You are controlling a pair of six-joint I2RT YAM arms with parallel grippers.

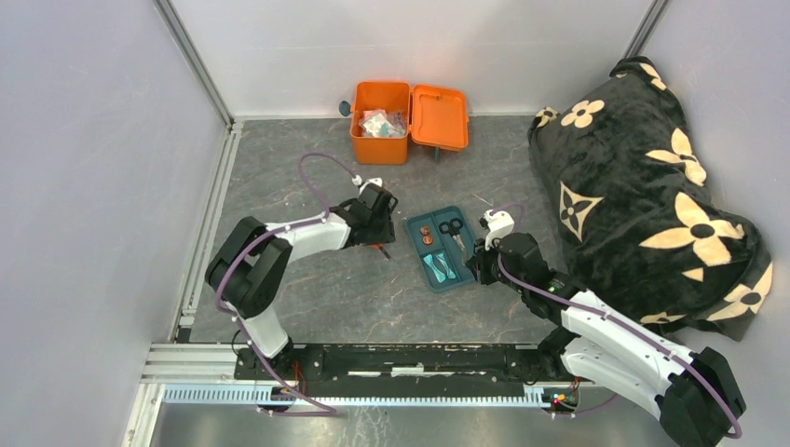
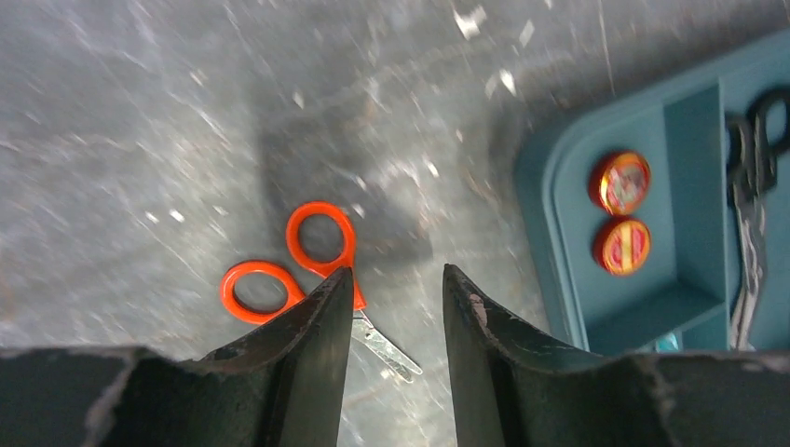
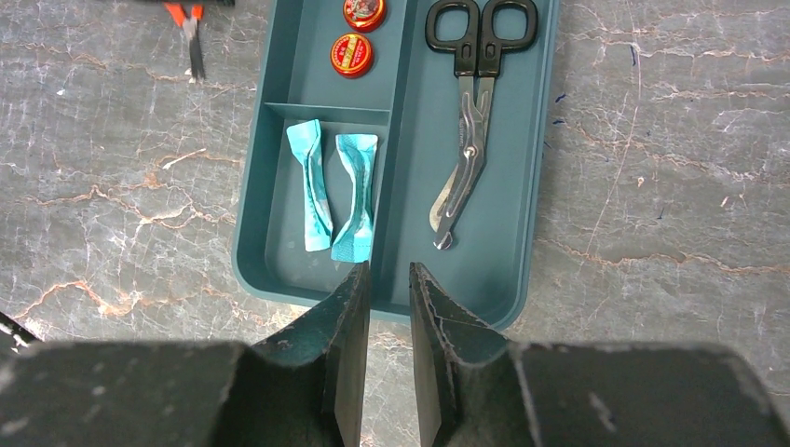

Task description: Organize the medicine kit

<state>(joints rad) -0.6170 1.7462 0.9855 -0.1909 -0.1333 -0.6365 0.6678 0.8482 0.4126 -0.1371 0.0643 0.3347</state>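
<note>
The right gripper hangs low over the grey marbled table with its jaws drawn close, only a thin slit left and nothing in it. Straight ahead of the tips, starting right under them, lies the teal tray. Just beyond the left jaw, two teal packets lie side by side in the tray's near compartment. Beyond the right jaw, black-handled shears run down the long compartment with the blades toward the gripper. Farther out, past the packets, two round red tins sit in the far compartment. On the tray's other side the left gripper has its jaws spread and holds nothing, bare tabletop showing in the gap. A pair of orange-handled scissors lies flat on the table, partly under its left jaw, the loops out ahead and to the left and the blades crossing toward the gap. The tray sits off to the right of that right jaw. Well beyond both grippers, near the back wall, the orange medicine kit stands open. Its lid is flung back flat, with pale packets heaped inside. A black flowered blanket is bunched up far to the right.
</note>
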